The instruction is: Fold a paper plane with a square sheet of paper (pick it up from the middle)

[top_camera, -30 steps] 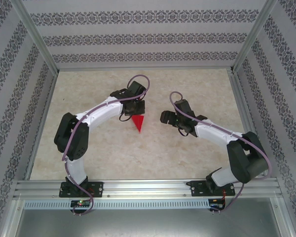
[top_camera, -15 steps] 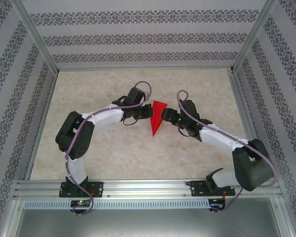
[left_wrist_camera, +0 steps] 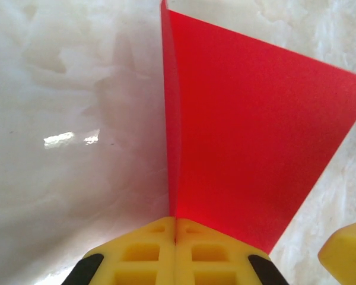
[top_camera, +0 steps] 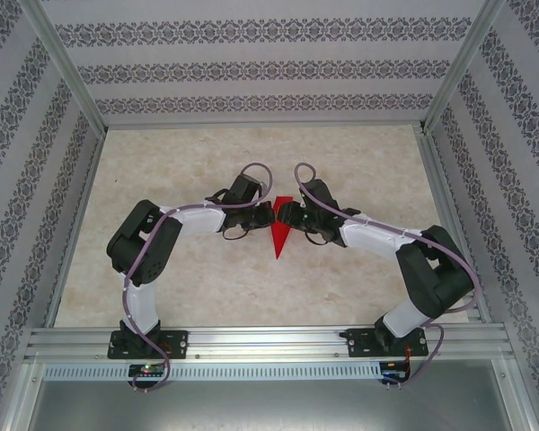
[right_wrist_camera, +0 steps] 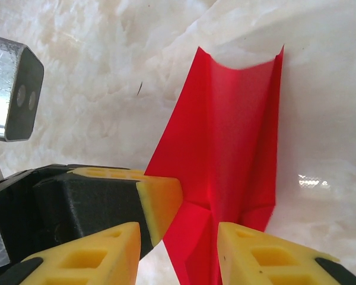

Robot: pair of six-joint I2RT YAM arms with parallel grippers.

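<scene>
The left gripper [left_wrist_camera: 175,230] is pinching the paper plane [left_wrist_camera: 249,136] at its folded edge (pads fully together). The right gripper [right_wrist_camera: 179,240] is standing partly open, straddling the plane's creases. Both are meeting mid-way across the surface [top_camera: 198,287], its edges well apart from them.

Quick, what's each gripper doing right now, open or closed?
Left gripper: closed, pinching the paper plane.
Right gripper: open, with the paper plane between its jaws.
</scene>
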